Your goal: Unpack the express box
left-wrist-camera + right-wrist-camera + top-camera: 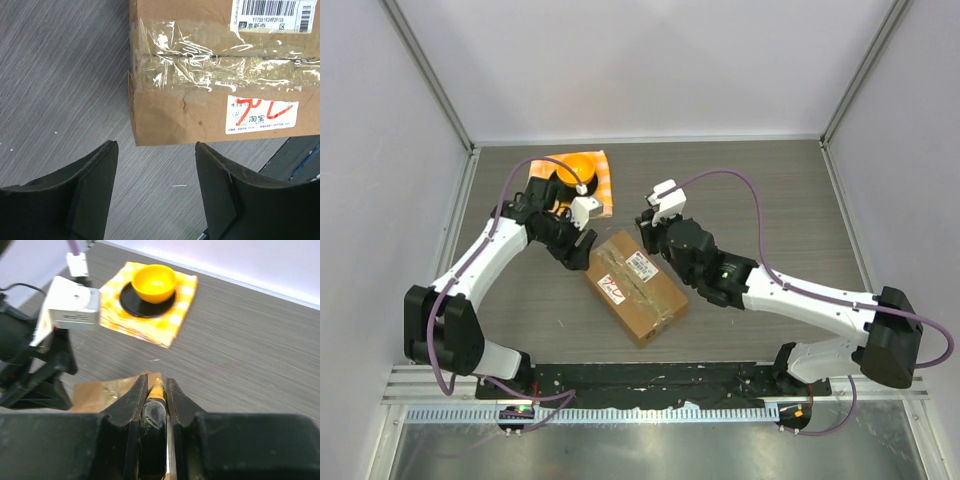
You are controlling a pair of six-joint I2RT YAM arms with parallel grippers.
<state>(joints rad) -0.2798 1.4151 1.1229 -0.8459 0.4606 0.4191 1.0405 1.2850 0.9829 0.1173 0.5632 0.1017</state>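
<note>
The grey table [770, 200] carries the express box [635, 287] at its middle, lying askew, its flaps shut under clear tape [200, 70]. Far left of it lies an orange checked cloth [172, 322] with a black saucer [134, 304] and an orange bowl [154, 282]. The left fingers [95, 185] stand apart and empty just beside the box's left end. The right fingers [132, 405], over its far end, are nearly closed on a slim dark tool with a yellow tip [156, 390].
</note>
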